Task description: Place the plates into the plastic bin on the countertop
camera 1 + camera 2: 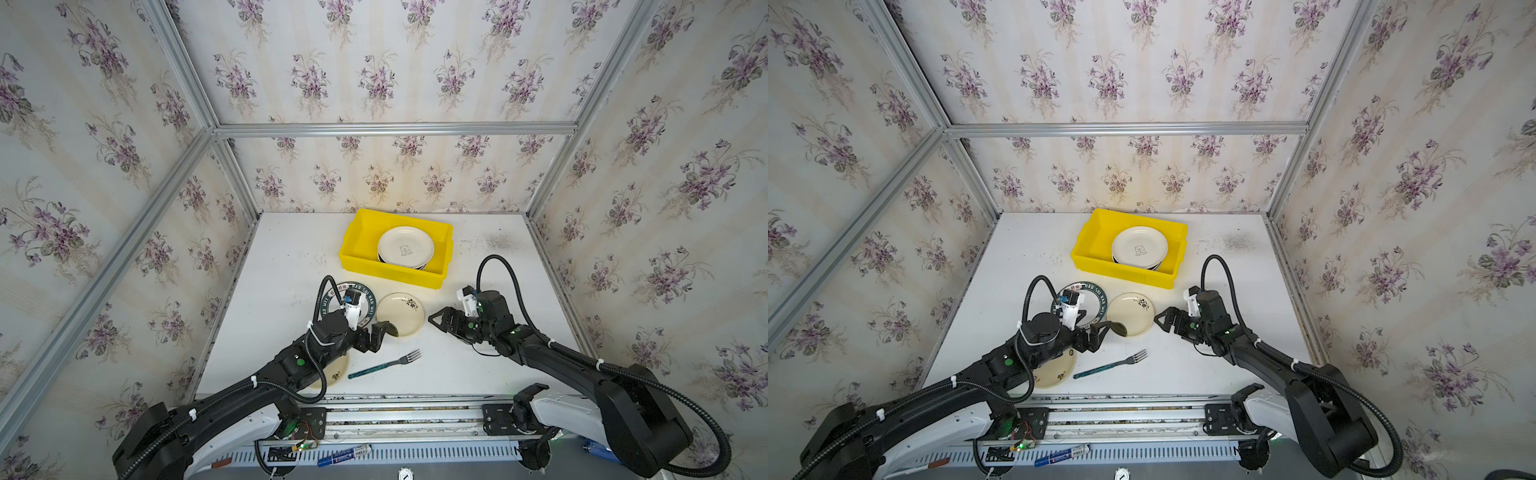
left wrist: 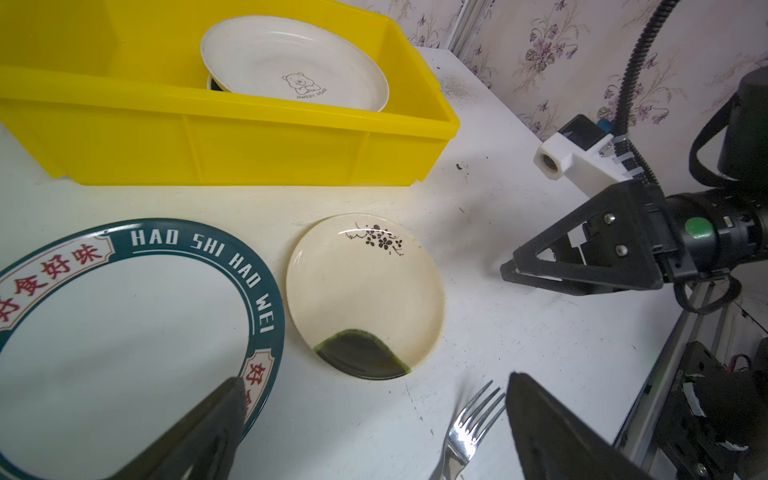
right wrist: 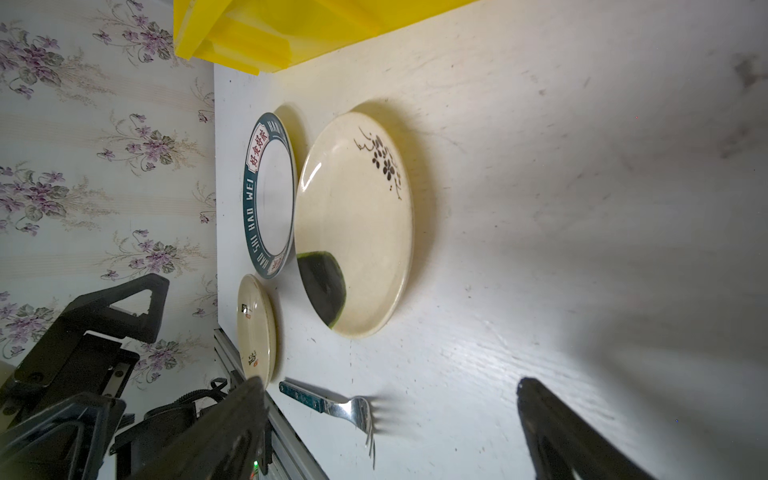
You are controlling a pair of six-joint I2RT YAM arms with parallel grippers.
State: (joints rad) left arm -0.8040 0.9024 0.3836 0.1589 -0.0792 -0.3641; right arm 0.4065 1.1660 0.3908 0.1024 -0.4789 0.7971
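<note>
A white speckled table (image 1: 282, 257) is filling the floor of a booth. A yellow plastic bin (image 1: 390, 274) is sitting toward the back of the table, near its middle. Inside the bin, against its right end, a short stack of plates is resting, with a white bear plate (image 1: 405, 246) lying on top.

The left tool (image 1: 380, 334) is hanging in front of the bin with its jaws spread wide and nothing between them. It is reaching over the near edge of the cream blossom plate; it may be touching the rim, though the views are not showing that clearly. The right tool (image 1: 436, 322) is hovering just to the right of that plate, pointing at it, likewise spread wide and empty.

Three plates are lying on the table. A large teal-rimmed plate (image 2: 124, 332) with lettering is sitting just in front of the bin. The cream blossom plate (image 1: 401, 313), with a dark green patch, is lying just beside it on the right. A small cream plate (image 1: 334, 372) is lying near the front edge, partly under the left arm.

A fork (image 1: 384, 365) with a teal handle is lying in front of the blossom plate.
</note>
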